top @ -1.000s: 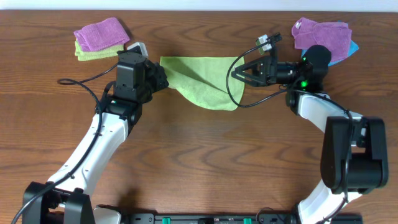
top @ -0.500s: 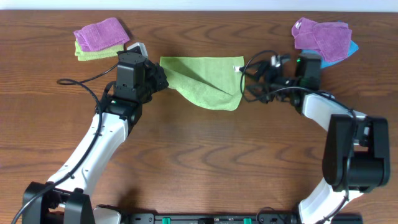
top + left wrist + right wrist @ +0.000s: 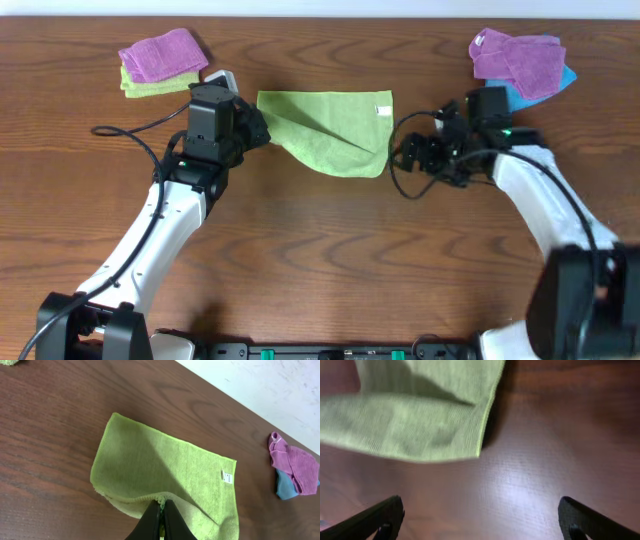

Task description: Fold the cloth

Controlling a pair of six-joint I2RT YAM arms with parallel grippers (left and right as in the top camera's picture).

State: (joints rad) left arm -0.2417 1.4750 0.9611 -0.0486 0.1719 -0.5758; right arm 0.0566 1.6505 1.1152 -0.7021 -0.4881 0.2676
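Our right pincer [image 3: 412, 155] has pulled back, jaws wide. Our left pincer [image 3: 161, 510] pinches the fuzzy lime-green square cloth [image 3: 325, 130], lying part-folded on the brown wooden desk [image 3: 320, 260]. We think one fold is down.

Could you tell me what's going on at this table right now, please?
Two robot arms are working on folding a lime-green cloth on the wooden table. The left gripper is pinched shut on the cloth's left edge. The cloth lies partly doubled over, not yet neatly folded. The right gripper is open just off the cloth's right side, holding nothing.
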